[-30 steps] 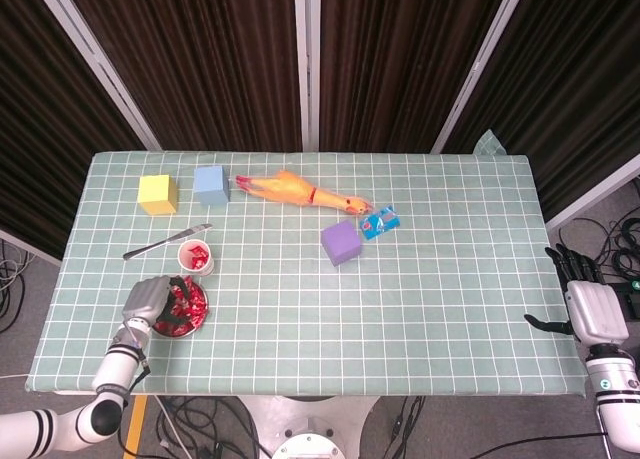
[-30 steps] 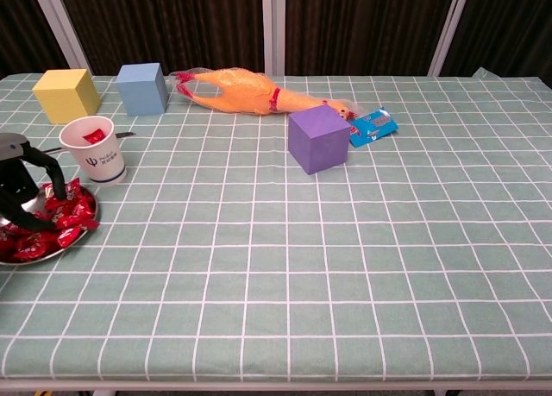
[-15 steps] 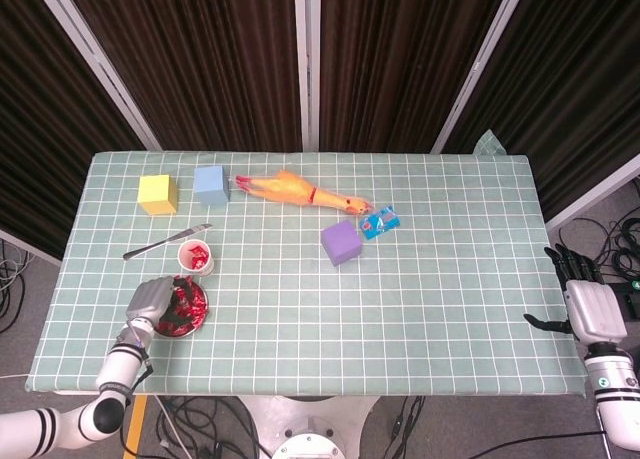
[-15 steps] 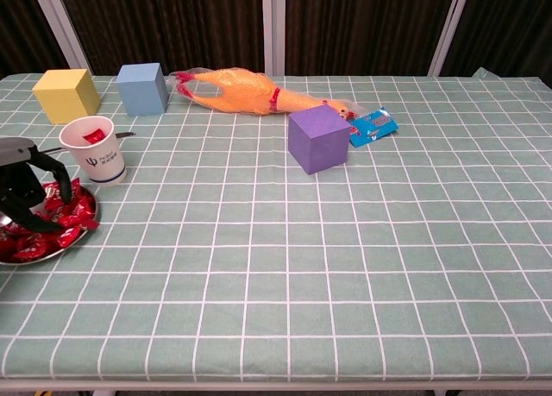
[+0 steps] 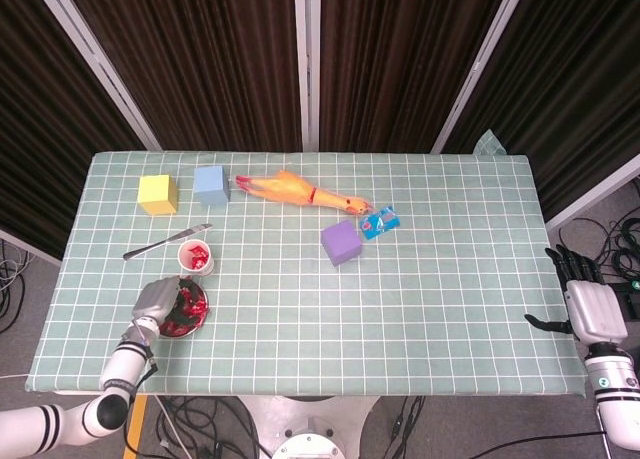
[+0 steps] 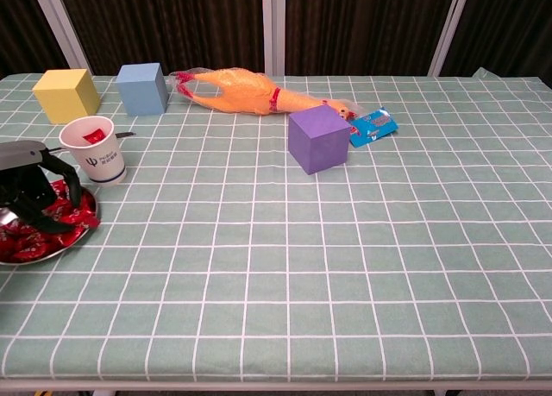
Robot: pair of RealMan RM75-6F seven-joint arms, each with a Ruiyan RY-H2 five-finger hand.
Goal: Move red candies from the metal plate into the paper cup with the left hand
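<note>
The left robot hand (image 6: 33, 185) is curled over the red candies (image 6: 62, 211) in the metal plate (image 6: 53, 249); whether one is gripped cannot be told. A lift to the adjacent paper cup (image 6: 93, 148) is required next.

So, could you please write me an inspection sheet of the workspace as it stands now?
Surface: table under a green checked cloth, flat.
Job's things: metal plate heaped with red candies; paper cup upright just behind it, a red candy inside.
Clutter: yellow cube, blue cube, purple cube, rubber chicken, blue packet, knife.
Hands: left hand over the plate, fingers down among the candies; whether it holds one cannot be told. Right hand open, off the table's right edge.
Cables: bundles on the floor at both sides and under the front edge.
Surroundings: dark curtains behind the table.
</note>
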